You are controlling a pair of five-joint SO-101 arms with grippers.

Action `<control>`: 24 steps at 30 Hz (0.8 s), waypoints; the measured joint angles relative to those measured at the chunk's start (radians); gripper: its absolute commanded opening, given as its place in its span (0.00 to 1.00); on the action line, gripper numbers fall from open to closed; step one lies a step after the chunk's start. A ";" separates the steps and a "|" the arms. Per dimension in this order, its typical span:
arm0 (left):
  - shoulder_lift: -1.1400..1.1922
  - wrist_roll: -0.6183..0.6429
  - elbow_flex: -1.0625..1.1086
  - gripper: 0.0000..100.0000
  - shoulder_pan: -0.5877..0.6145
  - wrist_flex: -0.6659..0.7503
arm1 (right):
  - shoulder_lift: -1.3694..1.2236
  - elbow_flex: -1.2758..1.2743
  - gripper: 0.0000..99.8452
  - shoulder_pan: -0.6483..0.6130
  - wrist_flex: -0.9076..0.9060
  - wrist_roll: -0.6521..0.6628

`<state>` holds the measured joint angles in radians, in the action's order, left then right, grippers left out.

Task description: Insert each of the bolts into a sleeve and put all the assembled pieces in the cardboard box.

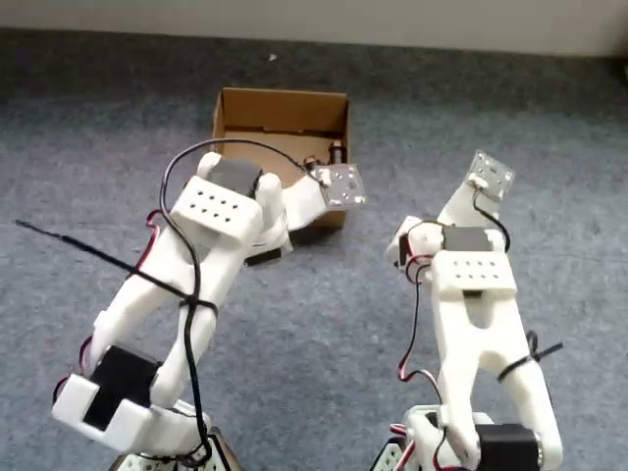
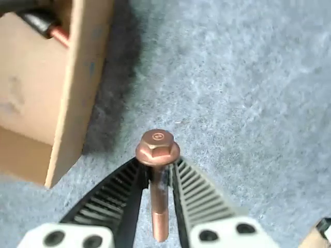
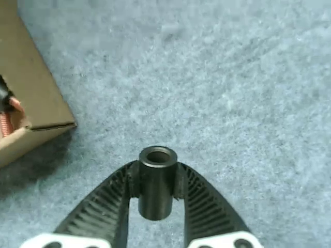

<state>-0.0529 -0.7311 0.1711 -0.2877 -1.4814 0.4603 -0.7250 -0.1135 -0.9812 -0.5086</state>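
My left gripper (image 2: 158, 164) is shut on the shank of a copper bolt (image 2: 158, 147), its hex head pointing away from the wrist. It hangs over the carpet just outside the cardboard box (image 2: 57, 88). In the high view this gripper (image 1: 329, 172) is at the front edge of the box (image 1: 280, 123). My right gripper (image 3: 156, 170) is shut on a black sleeve (image 3: 156, 186) with its bore facing away. It sits over the carpet to the right of the box (image 3: 31, 98), and in the high view that arm's gripper (image 1: 483, 179) is apart from the left one.
A black and copper piece (image 2: 46, 28) lies inside the box and also shows as a copper thread (image 3: 5, 124) in the right wrist view. Grey carpet (image 1: 392, 128) covers the table. A black cable (image 1: 69, 245) runs off to the left.
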 measured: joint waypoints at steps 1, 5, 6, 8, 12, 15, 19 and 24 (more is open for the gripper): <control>-0.031 0.044 0.000 0.00 0.003 0.000 | 0.043 -0.023 0.01 0.000 0.000 0.002; -0.173 0.224 0.000 0.00 0.003 0.000 | 0.209 -0.143 0.01 -0.048 0.025 0.025; -0.216 0.262 0.005 0.00 0.002 0.000 | 0.249 -0.173 0.01 -0.060 0.040 0.041; -0.313 0.325 0.037 0.00 0.000 0.006 | 0.324 -0.226 0.01 -0.072 0.071 0.063; -0.511 0.450 0.161 0.00 0.003 0.089 | 0.473 -0.310 0.01 -0.104 0.097 0.080; -0.643 0.549 0.267 0.00 0.000 0.166 | 0.578 -0.354 0.01 -0.146 0.100 0.080; -0.789 0.657 0.404 0.00 -0.002 0.267 | 0.710 -0.448 0.00 -0.210 0.153 0.083; -0.965 0.766 0.539 0.00 -0.011 0.393 | 0.864 -0.611 0.00 -0.284 0.269 0.209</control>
<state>-1.0180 0.0345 0.7096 -0.2984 -1.0886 1.3241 -1.3357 -0.3974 -0.7127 -0.3000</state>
